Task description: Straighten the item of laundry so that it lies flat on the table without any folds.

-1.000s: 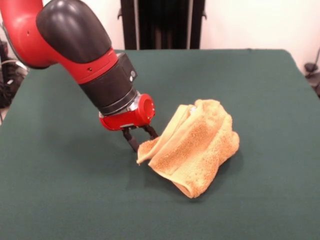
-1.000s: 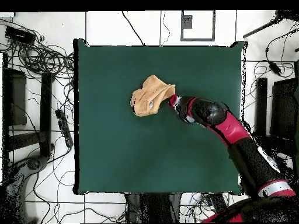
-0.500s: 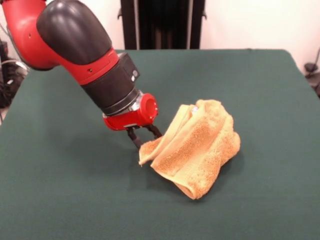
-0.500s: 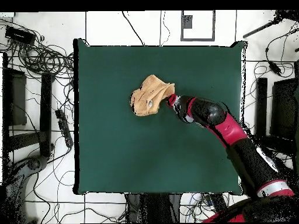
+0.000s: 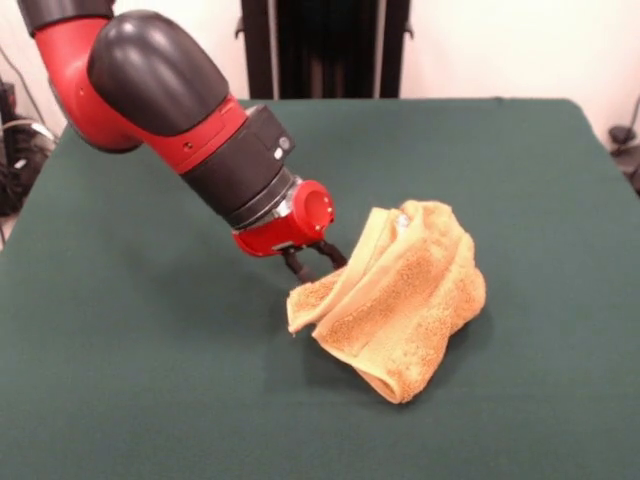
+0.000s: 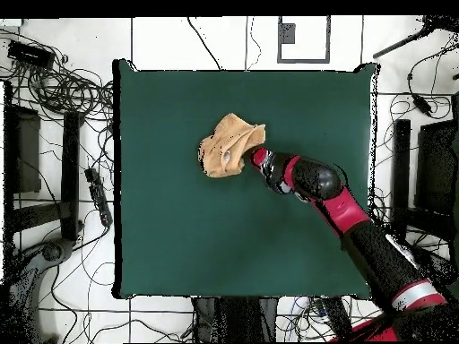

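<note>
My pincer [image 5: 318,262] [image 6: 250,156] pinches an edge of the crumpled towel [image 5: 395,300] [image 6: 226,144], which sits bunched against it near the middle of the bench [image 5: 150,400] [image 6: 224,251].

Bunched towel [image 5: 400,300] on table [image 5: 150,400], gripper [image 5: 315,265] beside

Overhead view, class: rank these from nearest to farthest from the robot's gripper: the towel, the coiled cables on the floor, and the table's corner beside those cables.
1. The towel: bunched on the table, right at the gripper, on its left.
2. The table's top left corner: well beyond the towel.
3. The coiled cables: on the floor, past the table's left edge.
</note>
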Controlling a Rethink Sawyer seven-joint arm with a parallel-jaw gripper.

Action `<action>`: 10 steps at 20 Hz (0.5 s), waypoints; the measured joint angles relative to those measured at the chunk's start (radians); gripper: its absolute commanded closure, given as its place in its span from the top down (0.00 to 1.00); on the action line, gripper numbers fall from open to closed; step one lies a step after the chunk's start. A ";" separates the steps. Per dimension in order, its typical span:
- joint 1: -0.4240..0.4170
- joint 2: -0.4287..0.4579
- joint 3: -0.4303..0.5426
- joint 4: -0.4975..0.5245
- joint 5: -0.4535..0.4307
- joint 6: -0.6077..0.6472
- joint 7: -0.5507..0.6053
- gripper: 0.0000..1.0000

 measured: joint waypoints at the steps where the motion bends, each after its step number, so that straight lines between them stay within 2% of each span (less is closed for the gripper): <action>1: -0.005 0.008 0.006 0.015 0.005 0.000 0.000 1.00; 10: -0.017 0.045 0.043 0.088 0.009 0.000 0.000 1.00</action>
